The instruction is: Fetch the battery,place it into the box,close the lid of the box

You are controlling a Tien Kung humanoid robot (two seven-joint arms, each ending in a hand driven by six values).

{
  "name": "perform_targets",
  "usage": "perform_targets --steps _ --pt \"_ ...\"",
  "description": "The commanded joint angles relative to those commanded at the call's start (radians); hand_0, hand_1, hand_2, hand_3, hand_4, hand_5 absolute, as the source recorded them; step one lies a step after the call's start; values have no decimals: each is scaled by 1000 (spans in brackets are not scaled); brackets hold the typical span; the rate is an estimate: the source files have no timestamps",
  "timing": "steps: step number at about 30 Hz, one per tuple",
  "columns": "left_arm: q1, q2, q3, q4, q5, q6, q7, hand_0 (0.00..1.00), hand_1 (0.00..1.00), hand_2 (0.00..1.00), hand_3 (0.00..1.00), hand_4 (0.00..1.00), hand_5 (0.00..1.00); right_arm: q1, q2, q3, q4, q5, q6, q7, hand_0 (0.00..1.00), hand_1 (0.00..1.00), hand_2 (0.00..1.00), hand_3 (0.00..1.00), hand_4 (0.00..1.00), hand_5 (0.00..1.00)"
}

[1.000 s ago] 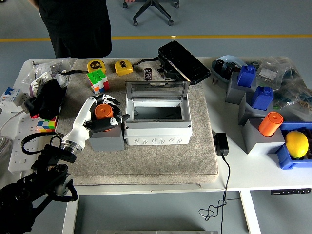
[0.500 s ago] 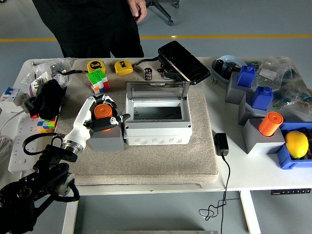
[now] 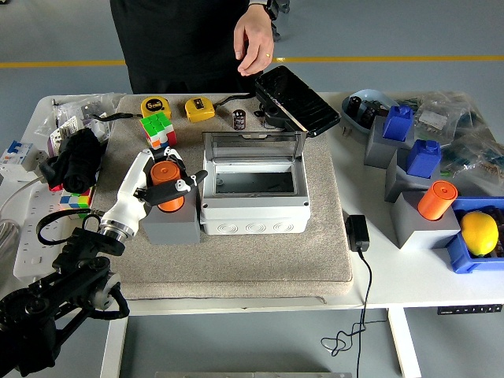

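1. Left hand (image 3: pixel 164 183) has its fingers wrapped on the orange battery (image 3: pixel 166 185), which sits upright in a grey holder (image 3: pixel 172 223) on the mat, just left of the box (image 3: pixel 253 194).
2. Whether the battery is already clear of the holder, I cannot tell.
3. Right hand is out of view.
4. Battery looks like a stiff, smooth cylinder, probably light; likely slippery on its round side, so a grip around the mid-body with thumb opposing the fingers seems best.
5. Box is white, its clear lid (image 3: pixel 253 146) standing up at the far side and the opening facing up, dark and free inside.
6. Box's left wall almost touches the holder, so the hand has little side room; judged safest to go up first, then right over the rim.
7. Lid hinge side is far, so near and left approaches stay open.
8. Rubik's cube (image 3: pixel 157 130) lies just beyond the hand, tape measure (image 3: pixel 155 106) farther off.
9. A person's hand (image 3: pixel 254 41) hangs above the black device (image 3: pixel 297 100) at the far edge, straight beyond the lid.
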Motion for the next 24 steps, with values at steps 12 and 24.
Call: perform_targets --steps 12,24 --pt "-69 52 24 -181 382 23 191 2 58 120 152 998 160 3 -2 -2 1 3 -1 1 600 588 574 518 922 449" --pt "-248 -8 247 -165 764 116 414 2 2 108 138 998 383 2 -4 -8 2 6 -2 2 600 588 572 518 921 448"
